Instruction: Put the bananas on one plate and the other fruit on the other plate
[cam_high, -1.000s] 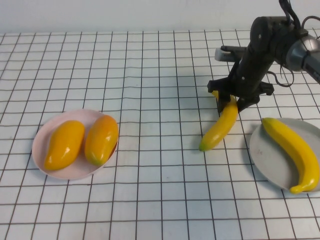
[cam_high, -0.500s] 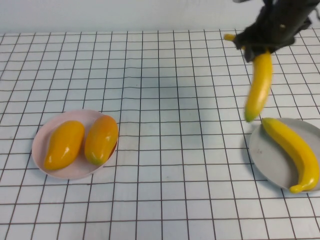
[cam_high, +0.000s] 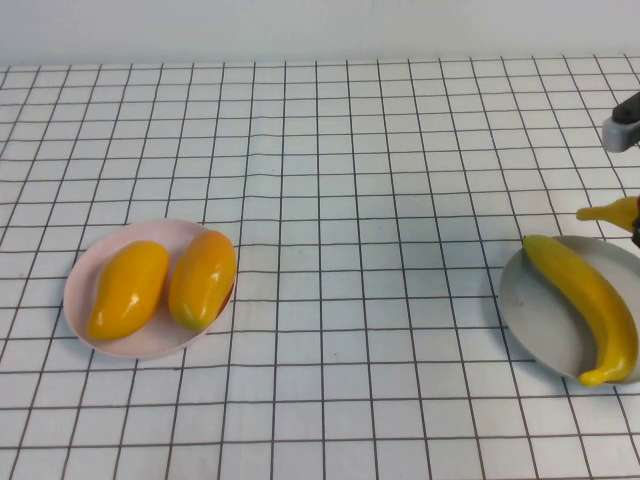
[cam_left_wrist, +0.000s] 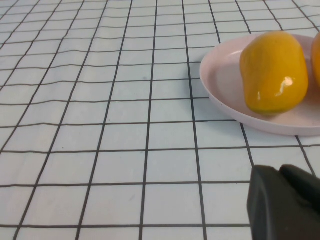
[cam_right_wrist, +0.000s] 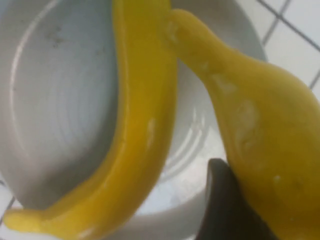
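One banana lies on the light grey plate at the right. My right gripper is shut on the second banana and holds it just over that plate, beside the lying banana. In the high view only this banana's tip shows at the right edge. Two orange-yellow fruits rest on the pale pink plate at the left. My left gripper is shut and empty, low over the table near the pink plate and a fruit.
A white table with a black grid stretches between the two plates. A grey part of the right arm shows at the right edge.
The right gripper lifted the banana off the middle of the table and carried it right, over the grey plate. The fruits and plates have not moved.
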